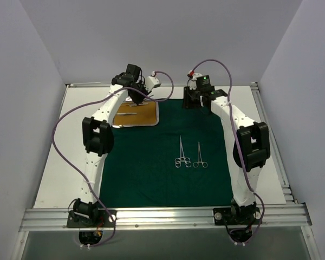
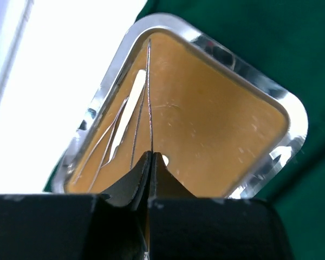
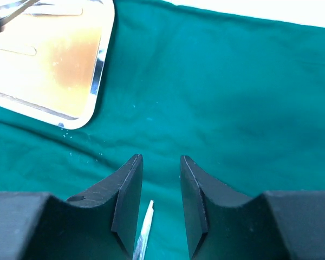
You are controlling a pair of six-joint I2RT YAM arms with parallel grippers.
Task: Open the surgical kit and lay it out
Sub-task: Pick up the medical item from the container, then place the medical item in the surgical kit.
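A dark green cloth (image 1: 151, 179) lies spread flat on a white table (image 1: 65, 162), covering most of it between the two arms. On the cloth's far left corner sits a small steel tray (image 1: 146, 116) with rounded corners, a shiny rim and a scuffed orange-brown floor. Near the middle of the cloth, a clamp (image 1: 182, 154) and a second clamp (image 1: 200, 155) lie side by side, just apart, ring handles toward the arms and tips pointing away. Both are thin and silver.

The left gripper (image 2: 150, 160) hangs over the tray, pinched tight on the near end of one tweezers (image 2: 149, 97), a thin metal strip running from the fingertips toward the tray's far corner. The other tweezers (image 2: 127, 114) rest on the tray floor just beside it.

The right gripper (image 3: 161, 162) hovers above bare cloth at the far edge, jaws parted and clamping nothing (a thin pale sliver shows low between them; what it is cannot be told)
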